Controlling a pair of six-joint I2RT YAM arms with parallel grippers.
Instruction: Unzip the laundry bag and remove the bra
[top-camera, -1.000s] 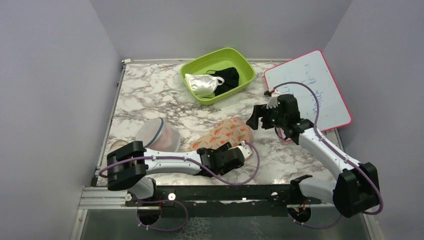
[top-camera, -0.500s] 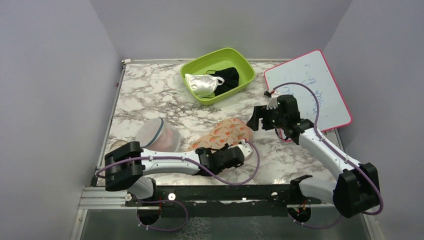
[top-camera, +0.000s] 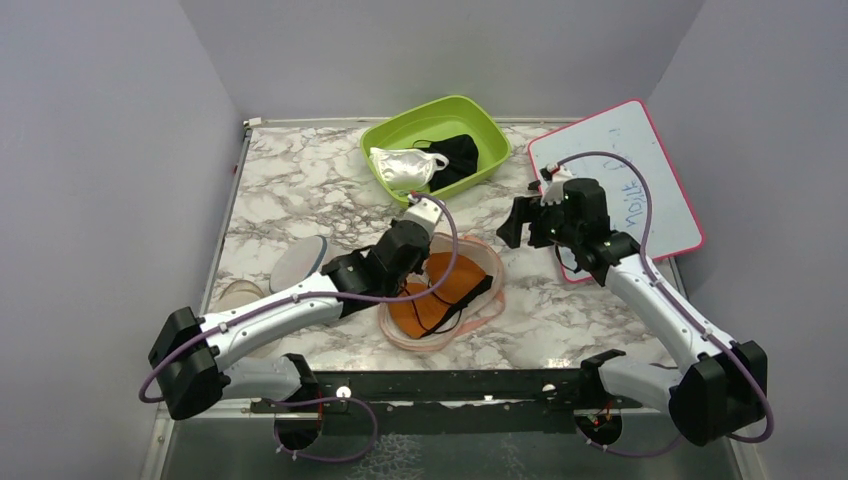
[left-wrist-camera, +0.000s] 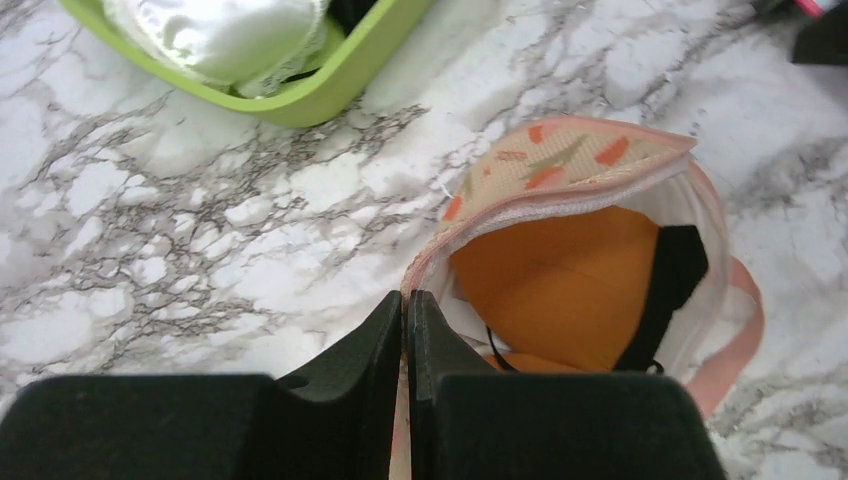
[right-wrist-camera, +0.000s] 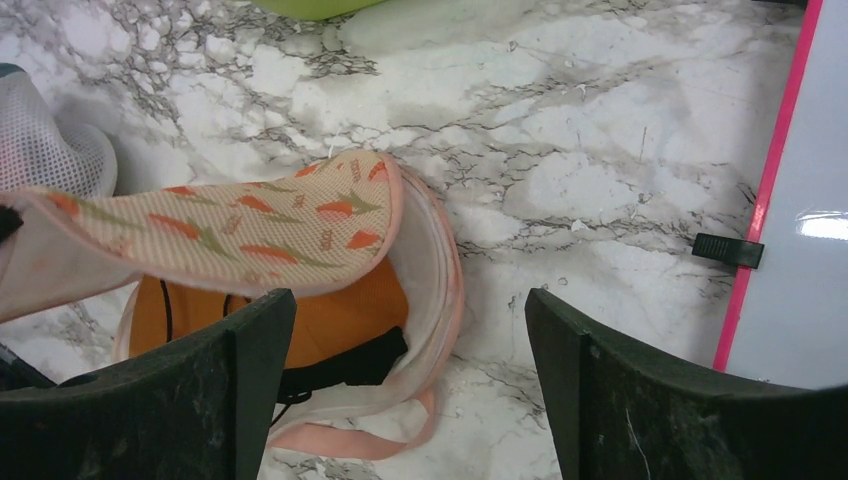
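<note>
The laundry bag (top-camera: 478, 312) lies open in the middle of the table. My left gripper (top-camera: 418, 230) is shut on the pink edge of its flowered top flap (left-wrist-camera: 560, 165) and holds the flap lifted; the gripper (left-wrist-camera: 405, 300) pinches the edging. The orange bra (top-camera: 440, 290) with black straps lies inside the bag, and also shows in the left wrist view (left-wrist-camera: 560, 290) and the right wrist view (right-wrist-camera: 330, 320). My right gripper (top-camera: 517, 224) is open and empty, hovering just right of the bag; between its jaws (right-wrist-camera: 410, 380) I see the bag's right rim (right-wrist-camera: 440, 290).
A green bin (top-camera: 480, 130) with a shiny white garment (top-camera: 405, 168) and black cloth (top-camera: 460, 152) stands at the back. A pink-framed whiteboard (top-camera: 625, 170) lies at the right. A mesh dome (top-camera: 300, 262) sits left of the bag, partly under the left arm.
The left arm swung from the bag's near end to its far side. The bag, closed before, now lies open with its flap raised and the bra showing. The right gripper rose slightly.
</note>
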